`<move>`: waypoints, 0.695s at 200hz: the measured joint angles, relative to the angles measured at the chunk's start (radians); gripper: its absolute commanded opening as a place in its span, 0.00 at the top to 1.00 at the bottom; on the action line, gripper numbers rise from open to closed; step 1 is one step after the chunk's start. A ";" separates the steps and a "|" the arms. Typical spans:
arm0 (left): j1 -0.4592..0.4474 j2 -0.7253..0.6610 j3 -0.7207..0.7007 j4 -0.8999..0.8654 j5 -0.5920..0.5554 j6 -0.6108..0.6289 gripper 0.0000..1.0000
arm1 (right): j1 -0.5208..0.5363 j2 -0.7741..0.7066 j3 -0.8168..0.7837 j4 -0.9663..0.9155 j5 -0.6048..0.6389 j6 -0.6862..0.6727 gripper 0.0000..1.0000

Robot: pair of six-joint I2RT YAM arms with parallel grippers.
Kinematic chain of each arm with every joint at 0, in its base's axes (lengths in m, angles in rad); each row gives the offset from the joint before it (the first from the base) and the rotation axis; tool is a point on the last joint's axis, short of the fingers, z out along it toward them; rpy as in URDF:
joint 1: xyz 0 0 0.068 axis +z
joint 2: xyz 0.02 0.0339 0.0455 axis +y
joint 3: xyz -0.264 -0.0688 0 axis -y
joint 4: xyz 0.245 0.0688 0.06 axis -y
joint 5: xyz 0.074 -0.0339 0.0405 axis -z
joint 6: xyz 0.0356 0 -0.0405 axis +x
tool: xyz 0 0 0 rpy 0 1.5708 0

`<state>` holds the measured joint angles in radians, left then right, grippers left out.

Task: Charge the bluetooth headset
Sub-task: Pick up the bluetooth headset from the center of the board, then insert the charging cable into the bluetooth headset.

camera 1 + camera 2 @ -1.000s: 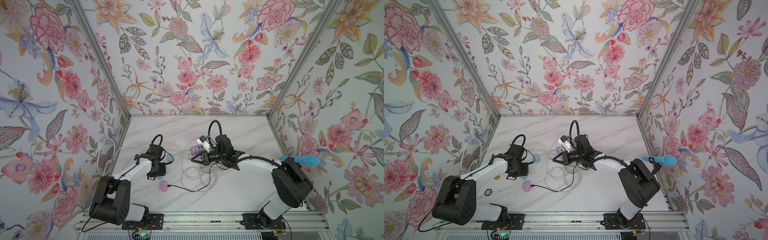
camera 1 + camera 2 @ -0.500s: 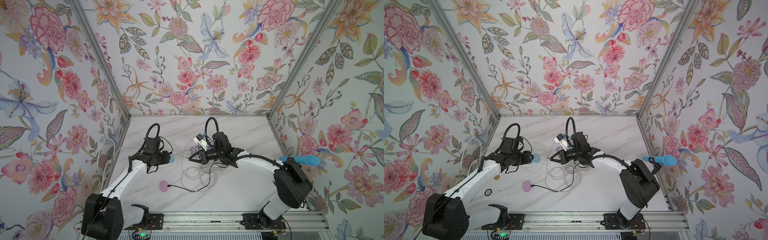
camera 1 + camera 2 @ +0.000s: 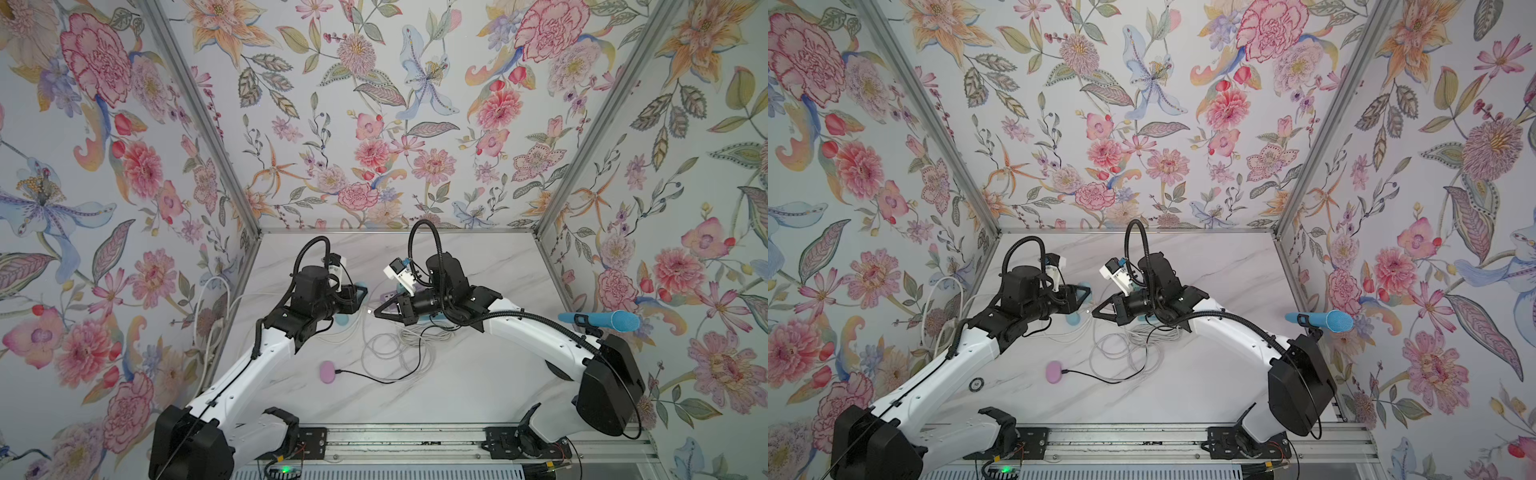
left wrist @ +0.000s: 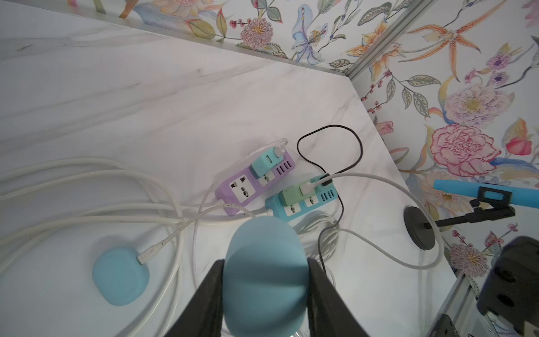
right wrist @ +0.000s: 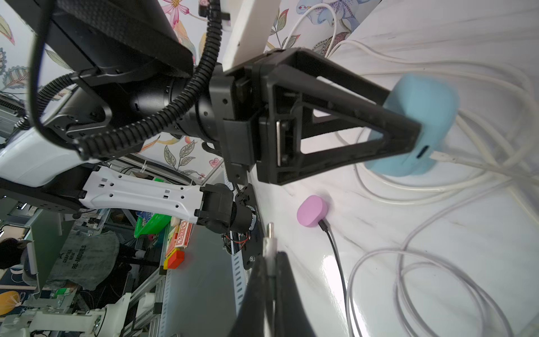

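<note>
Between the left gripper (image 4: 265, 262) fingers (image 4: 214, 280): blue headset case (image 4: 264, 280), clamped at mid-width and held clear of the table (image 3: 478, 374). Right gripper (image 5: 271, 262) is pinched tight on the white cable plug (image 5: 269, 237), metal tip poking out past the fingers. Clock on the top views, 12 = back wall: tips face each other near centre, case on the 9 side, plug on the 3 side, close but apart.

Risks, my read:
- Rounded case in a two-point grip: a push from the plug could twist it or pop it out.
- Thin plug may slide back in the pinch if it hits shell instead of port. Can't confirm port alignment.
- White cable loops (image 3: 384, 347) at 6 of the tips could drag the plug off line.
- Second blue case (image 4: 121, 275), already cabled, lies just under the left gripper. Don't dip.

Room: bare marble at 12, and at 6 beyond the pink case (image 3: 327, 371). Purple power strip (image 4: 233, 192) and blue power strip (image 4: 294, 204) sit under the right gripper's body. Blue microphone (image 3: 598, 321) at 3 by the wall.
</note>
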<state>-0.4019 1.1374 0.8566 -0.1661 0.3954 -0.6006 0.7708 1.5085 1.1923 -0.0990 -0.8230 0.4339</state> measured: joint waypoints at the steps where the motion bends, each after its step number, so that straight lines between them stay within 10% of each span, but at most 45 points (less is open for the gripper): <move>1: 0.000 0.000 0.000 0.001 0.001 0.000 0.75 | 0.000 -0.001 0.002 -0.003 0.000 0.000 1.00; 139: -0.003 -0.026 0.108 -0.070 0.175 0.161 0.79 | -0.084 -0.004 0.144 -0.333 0.068 -0.135 1.00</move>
<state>-0.4053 1.1118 0.9649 -0.2359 0.5701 -0.4400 0.6868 1.5043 1.3361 -0.4324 -0.7551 0.2985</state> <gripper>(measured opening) 0.432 0.048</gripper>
